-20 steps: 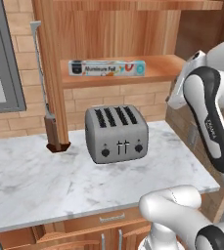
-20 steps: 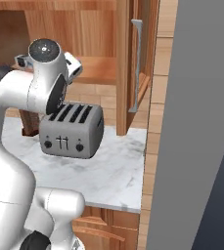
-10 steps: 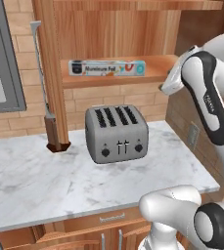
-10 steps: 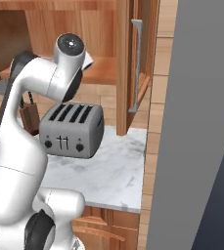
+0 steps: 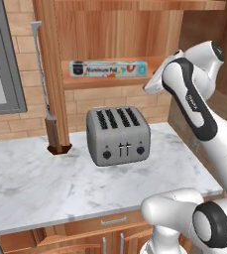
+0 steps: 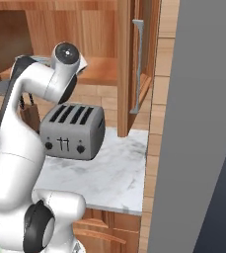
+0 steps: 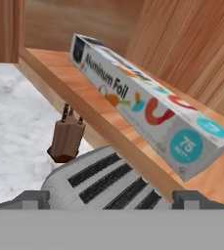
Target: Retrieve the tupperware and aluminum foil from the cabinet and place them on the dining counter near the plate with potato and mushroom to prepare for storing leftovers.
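The aluminum foil box lies lengthwise on the plank shelf of the cabinet, its printed face turned outward and its dark end toward the wooden post on the left. In the hand view the same box runs diagonally across the shelf, with its round teal mark at the nearer end, close to the shelf's front edge. The arm rises from the lower right of the left base view and bends toward the right end of the shelf, where the hand is largely hidden behind its own forearm. The two fingers stand spread wide at the bottom corners of the hand view, and nothing sits between them; they touch neither the box nor the shelf. Below the shelf, a grey four-slot toaster stands on the marble table, and its slots show just beneath the hand. A brown knife block sits on the table at the foot of the post. In the right base view the arm's elbow is raised above the toaster, to the left of the open cabinet door with its pale handle.
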